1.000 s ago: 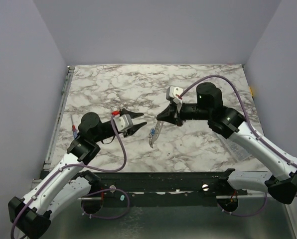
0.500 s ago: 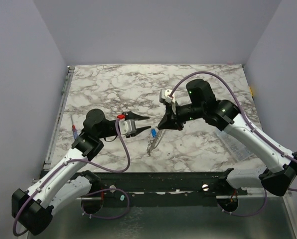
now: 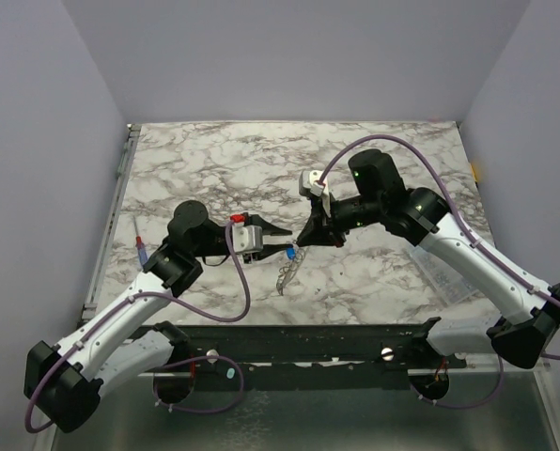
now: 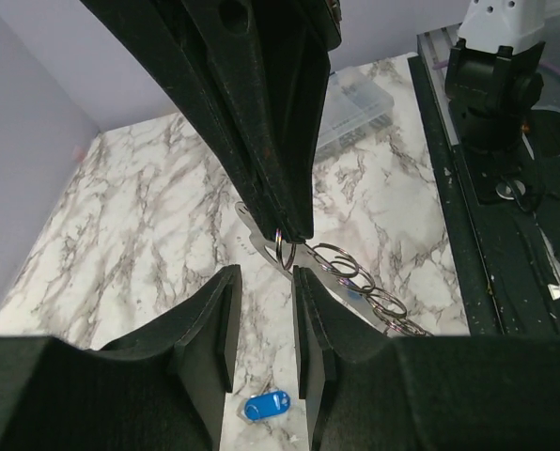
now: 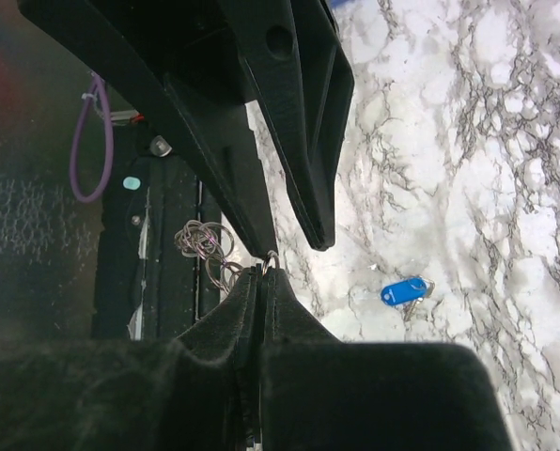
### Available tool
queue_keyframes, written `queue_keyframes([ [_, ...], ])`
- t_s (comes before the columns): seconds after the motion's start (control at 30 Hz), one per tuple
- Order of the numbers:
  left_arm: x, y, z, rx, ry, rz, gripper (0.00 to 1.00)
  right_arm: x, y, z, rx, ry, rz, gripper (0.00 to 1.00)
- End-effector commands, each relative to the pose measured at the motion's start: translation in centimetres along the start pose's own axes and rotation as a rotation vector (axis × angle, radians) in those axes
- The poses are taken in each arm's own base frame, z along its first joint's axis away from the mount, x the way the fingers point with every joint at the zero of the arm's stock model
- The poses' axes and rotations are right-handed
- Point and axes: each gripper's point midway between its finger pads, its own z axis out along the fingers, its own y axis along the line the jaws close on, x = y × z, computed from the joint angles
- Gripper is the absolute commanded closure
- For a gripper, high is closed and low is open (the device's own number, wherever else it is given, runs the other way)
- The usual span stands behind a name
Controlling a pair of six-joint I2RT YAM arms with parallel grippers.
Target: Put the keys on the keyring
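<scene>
**A:** Marbled bench (image 3: 195,160), lilac walls. Where's the keyring (image 4: 282,250)?

**B:** Raised off the bench, pinched in the closed right hand (image 5: 261,274). The left hand (image 4: 264,275) faces it, fingers apart and empty, tips just short of it.

**A:** Keys?

**B:** Blue-headed key (image 4: 266,406) lies on the bench below the keyring, crosswise to the left hand, which is nearer. Clear box (image 4: 360,108) beyond the keyring; contents unreadable.

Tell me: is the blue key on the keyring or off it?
Off. The blue key lies alone on the table, apart from the keyring pinched in the right end effector.
</scene>
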Motion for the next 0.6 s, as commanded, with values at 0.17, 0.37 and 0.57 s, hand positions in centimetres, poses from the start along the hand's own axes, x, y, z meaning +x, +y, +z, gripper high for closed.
queue_keyframes([
  [0.17, -1.3, -0.9, 1.1, 0.085, -0.041, 0.005, 0.69, -1.1, 0.6, -0.2, -0.040, -0.029, -0.021, 0.99],
  [0.37, -1.4, -1.1, 1.7, 0.104, -0.045, 0.016, 0.81, -0.7, 0.7, 0.0, -0.052, -0.023, -0.011, 0.99],
  [0.57, -1.3, -0.6, 1.8, 0.080, -0.036, -0.002, 1.00, -0.8, 0.7, 0.1, -0.055, -0.028, -0.018, 0.99],
])
